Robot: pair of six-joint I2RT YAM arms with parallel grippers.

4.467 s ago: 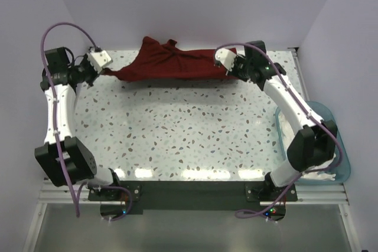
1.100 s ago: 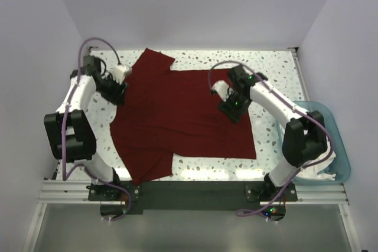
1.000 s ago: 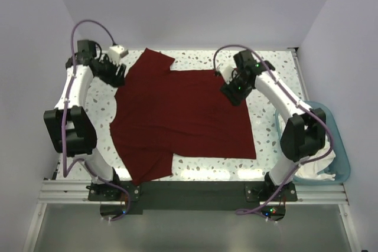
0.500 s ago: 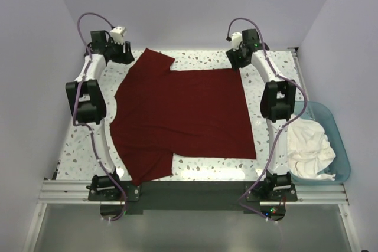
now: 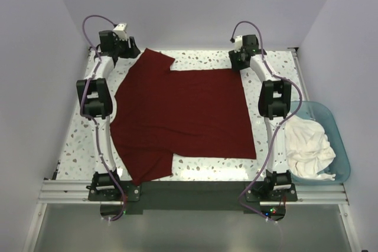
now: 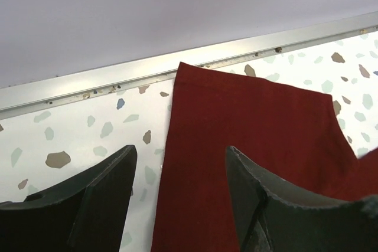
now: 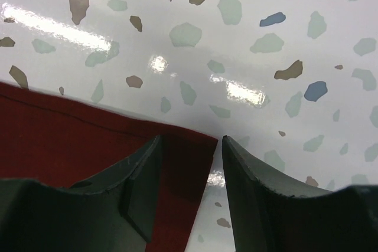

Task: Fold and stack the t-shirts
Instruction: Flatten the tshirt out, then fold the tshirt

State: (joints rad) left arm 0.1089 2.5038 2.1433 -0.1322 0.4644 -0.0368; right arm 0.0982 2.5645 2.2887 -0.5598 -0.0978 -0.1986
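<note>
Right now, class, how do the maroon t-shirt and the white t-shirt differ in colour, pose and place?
Colour: the maroon t-shirt is dark red; the white t-shirt is white.
Pose: the maroon t-shirt lies spread flat; the white t-shirt is crumpled in a heap.
Place: the maroon t-shirt is on the speckled table; the white t-shirt sits in the light blue tub.
Neither is folded yet.

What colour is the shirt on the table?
The t-shirt is dark red, clearest in the top external view.
</note>
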